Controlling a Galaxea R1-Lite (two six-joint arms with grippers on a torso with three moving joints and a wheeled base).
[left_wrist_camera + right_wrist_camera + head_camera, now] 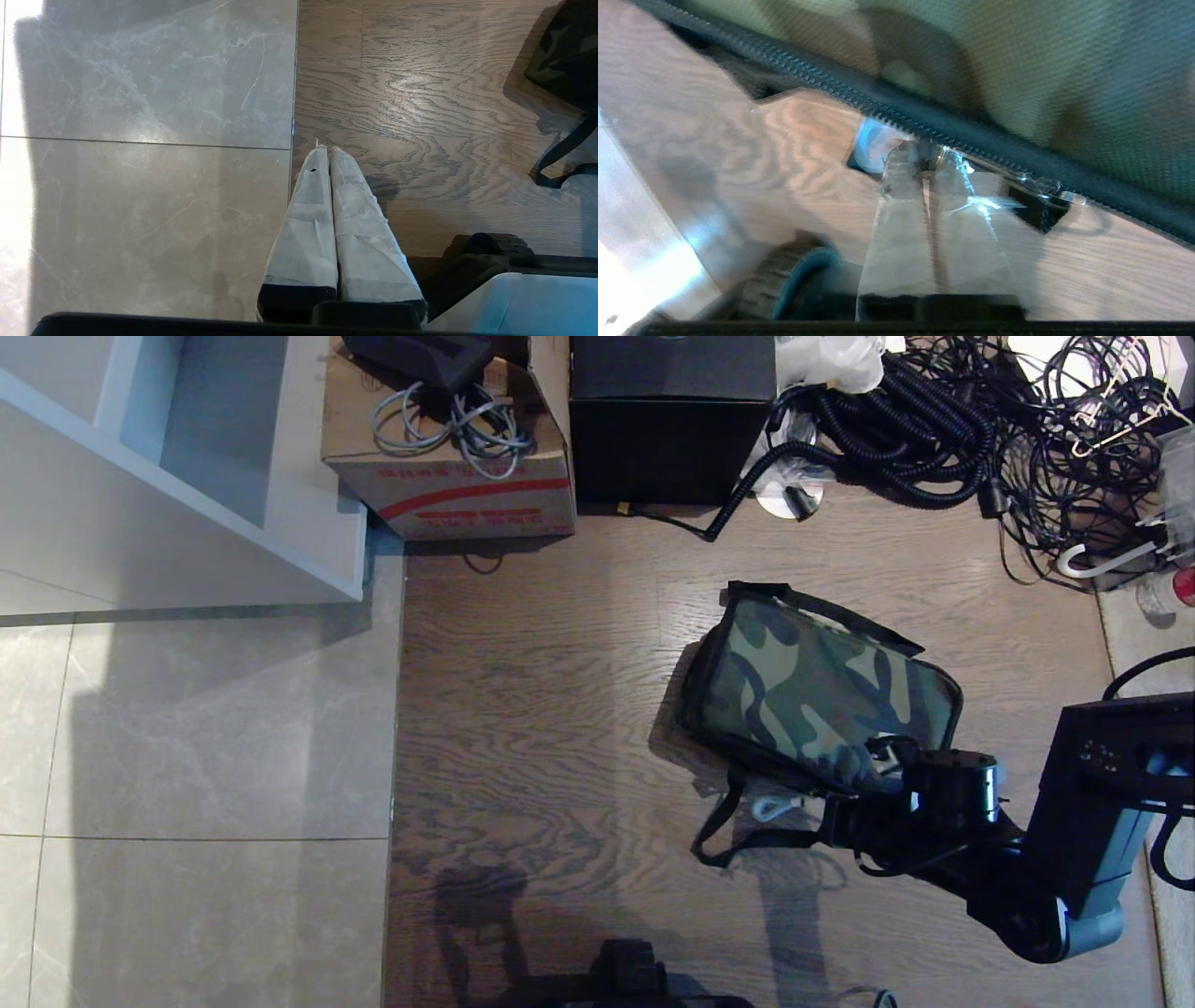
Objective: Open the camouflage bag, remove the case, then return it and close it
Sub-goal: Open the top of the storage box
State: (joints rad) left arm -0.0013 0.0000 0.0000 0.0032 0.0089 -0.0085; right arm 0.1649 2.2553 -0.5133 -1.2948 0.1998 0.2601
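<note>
The floor [523, 709] is made up of two surfaces: pale grey stone tiles on the left and brown wood-grain planks on the right, joined along a straight seam. The camouflage bag [812, 695] is laid on the planks, closed, with its black strap [738, 831] trailed out on the wood beside it. Farther back, a cardboard box [448, 457] and a black box [667, 429] are set side by side on the floor. A heap of black cables [980, 439] is spread to their right. A white shelf unit [177, 476] is stood on the tiles.
</note>
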